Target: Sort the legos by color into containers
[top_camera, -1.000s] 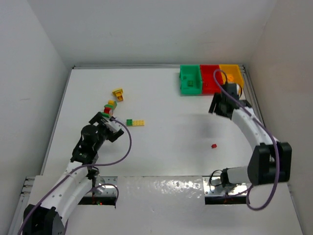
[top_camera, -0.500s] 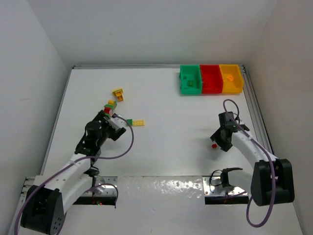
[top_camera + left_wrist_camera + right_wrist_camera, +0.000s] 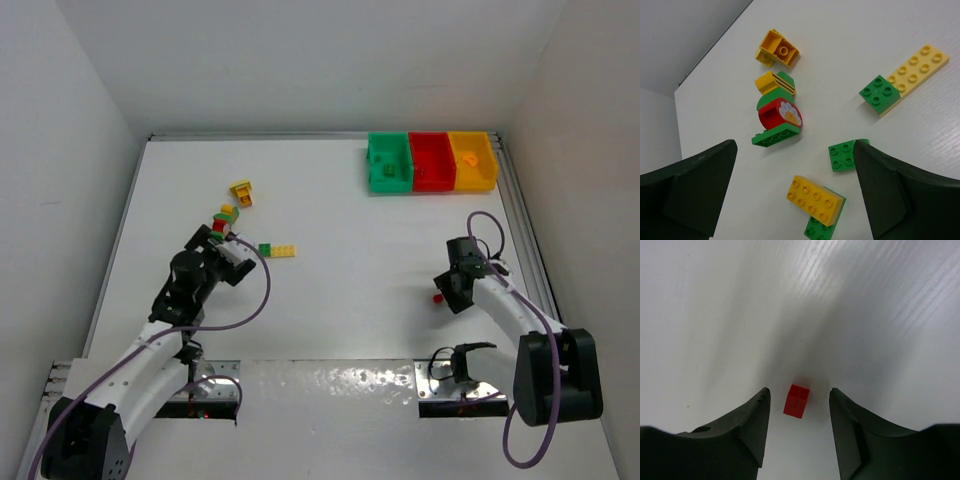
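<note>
My right gripper (image 3: 797, 395) is open, low over the table, with a small red lego (image 3: 796, 401) lying between its fingertips; the same brick (image 3: 438, 298) peeks out left of that gripper (image 3: 452, 290) in the top view. My left gripper (image 3: 795, 150) is open above a cluster of legos: a yellow brick on a green one (image 3: 815, 198), a green square (image 3: 844, 155), a red round piece (image 3: 778, 113), a green-and-pale-yellow plate (image 3: 900, 79) and a yellow piece (image 3: 776, 48). Green (image 3: 389, 163), red (image 3: 432, 160) and yellow-orange (image 3: 472, 159) bins stand at the back right.
White walls enclose the table on the left, back and right. The green bin holds a green piece and the yellow-orange bin an orange piece (image 3: 470, 157). The left gripper (image 3: 215, 250) hangs over the cluster at mid-left.
My right arm swung back from the bins and came down over the red lego, fingers now astride it. My left gripper shifted slightly over the cluster.
</note>
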